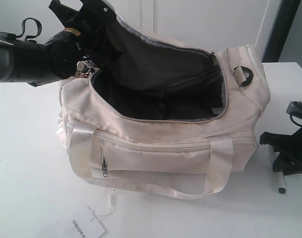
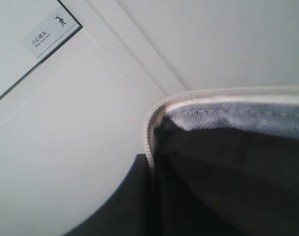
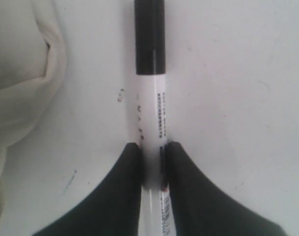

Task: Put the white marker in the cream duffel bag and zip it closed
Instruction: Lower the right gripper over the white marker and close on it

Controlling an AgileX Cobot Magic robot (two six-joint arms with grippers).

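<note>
The cream duffel bag (image 1: 160, 158) is sitting on the white table (image 1: 27, 173) with its curved top zipper undone and its black lining (image 1: 155, 69) showing. The left gripper (image 1: 74, 17) is reaching in from the far left corner and pinching the raised flap, holding it upright so the mouth is gaping wide. In the left wrist view, the flap's zipper edge (image 2: 150, 132) is running right beside a dark finger (image 2: 124, 201).

Off the bag's right end, the white marker (image 1: 278, 176) is lying flat on the table, just beside the bag and outside it. The right gripper (image 1: 285, 159) is sitting low over it, and its two black fingers (image 3: 120, 196) are pressing against both sides of the white barrel (image 3: 151, 108), with the black cap (image 3: 149, 37) sticking out beyond them. A paper hang tag (image 1: 84, 228) is resting on the table in front of the bag.
</note>
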